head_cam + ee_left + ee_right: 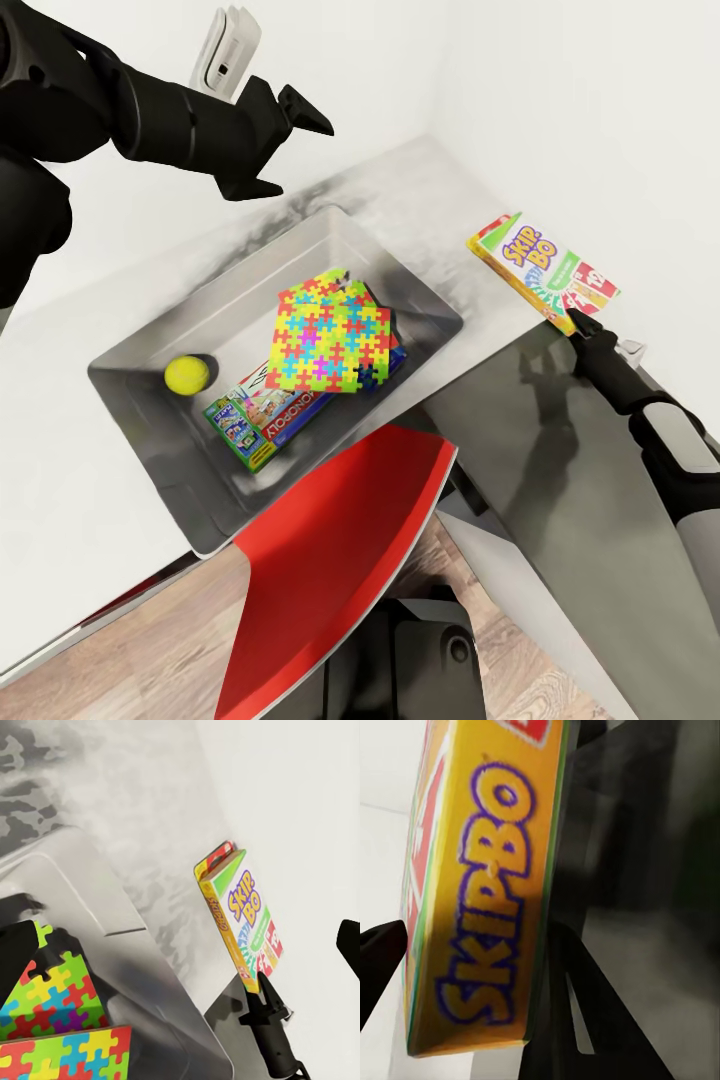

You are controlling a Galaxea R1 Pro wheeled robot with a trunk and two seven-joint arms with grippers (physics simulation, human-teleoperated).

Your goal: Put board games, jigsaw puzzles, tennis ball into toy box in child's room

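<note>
Nearest the robot, a red chair back (340,560) juts under the table (60,440) edge. Just beyond it sits the toy box (135,365) on the pale top — inside, the tennis ball (187,375) lies at one end, the Monopoly box (262,415) flat on the bottom, and the jigsaw puzzles (325,335) stacked over it, with a blue box edge peeking out beneath. Over to the right, the right gripper (580,325) has its fingers closed on the lower corner of the Skip-Bo box (545,268), held up above the table beside the toy box — the wrist view shows the yellow spine pinched between dark fingers. Farther back, the left gripper (295,140) hangs above the toy box, fingers spread apart, holding nothing.
</note>
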